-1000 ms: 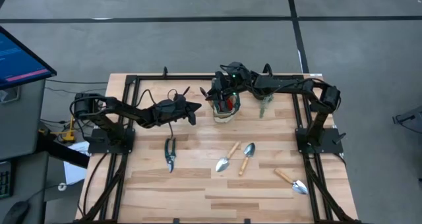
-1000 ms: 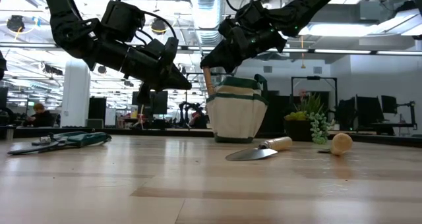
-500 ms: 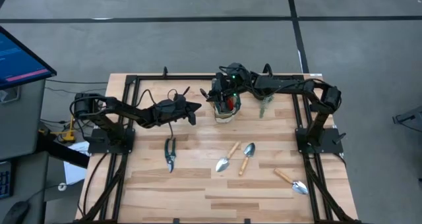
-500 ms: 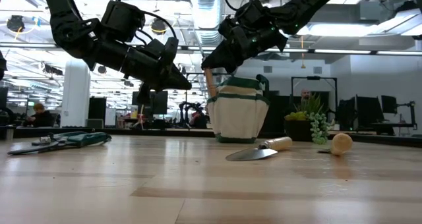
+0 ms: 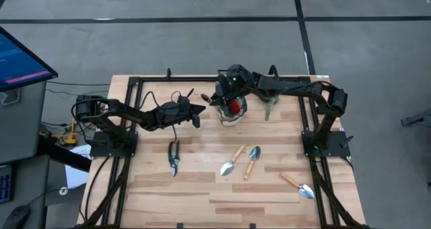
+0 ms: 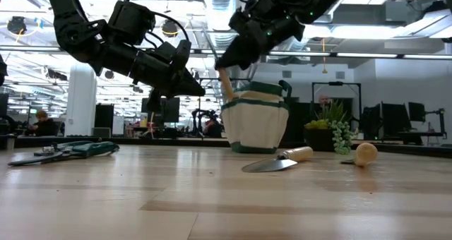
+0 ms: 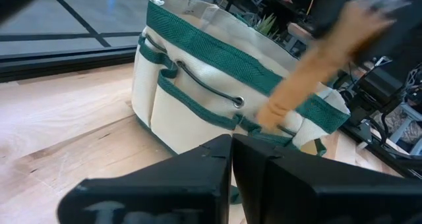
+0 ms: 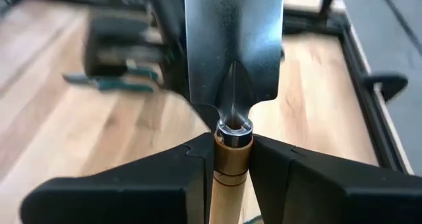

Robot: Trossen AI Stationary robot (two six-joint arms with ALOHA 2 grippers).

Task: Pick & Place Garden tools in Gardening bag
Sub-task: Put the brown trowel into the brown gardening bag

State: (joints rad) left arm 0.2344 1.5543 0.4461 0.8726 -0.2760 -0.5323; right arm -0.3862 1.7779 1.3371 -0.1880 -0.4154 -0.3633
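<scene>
A silver-bladed trowel with a light wooden handle [image 8: 232, 85] is clamped at its neck by the right claw [image 8: 232, 155]; in the low view its handle [image 6: 226, 85] is seen hanging down and slightly tilted at the near rim of the small cream fabric tote with green-teal trim [image 6: 254, 120], so the tool's long axis runs roughly upright with the handle end lowest and the bag's rim beside it; the coming move, as judged, turns on bringing that axis over the opening. The right claw [image 5: 227, 93] is held above the bag [image 5: 230, 114] at the far middle of the wooden desk [image 5: 202, 188]. The left claw [image 5: 197, 114], its fingers pressed together on nothing, hovers just beside the bag. Dark-handled pruning shears [image 5: 173, 155] and three more wooden-handled trowels [image 5: 232, 161] lie on the desk, well apart from the bag.
</scene>
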